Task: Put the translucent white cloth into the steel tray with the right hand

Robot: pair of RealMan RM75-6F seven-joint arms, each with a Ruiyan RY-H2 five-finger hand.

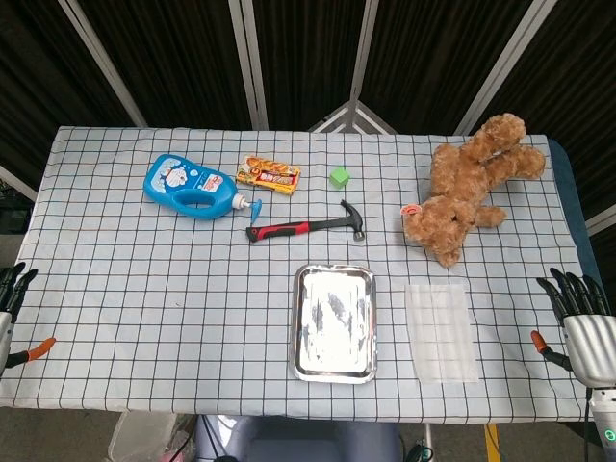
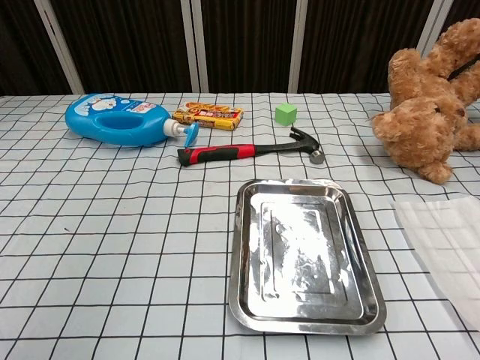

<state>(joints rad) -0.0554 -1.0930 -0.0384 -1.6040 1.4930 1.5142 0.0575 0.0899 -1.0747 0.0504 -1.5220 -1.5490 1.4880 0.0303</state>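
A translucent white cloth [image 1: 441, 331] lies flat just right of the steel tray [image 1: 334, 367]; the right robot hand [image 1: 584, 333] and left robot hand [image 1: 10, 306] hover empty, fingers spread.

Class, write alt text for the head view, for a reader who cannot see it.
A translucent white cloth lies flat beside an empty steel tray on a checked tablecloth, with the open right hand at the table's edge. Behind them lie a red-handled hammer, blue detergent bottle, snack packet, green cube and brown teddy bear.
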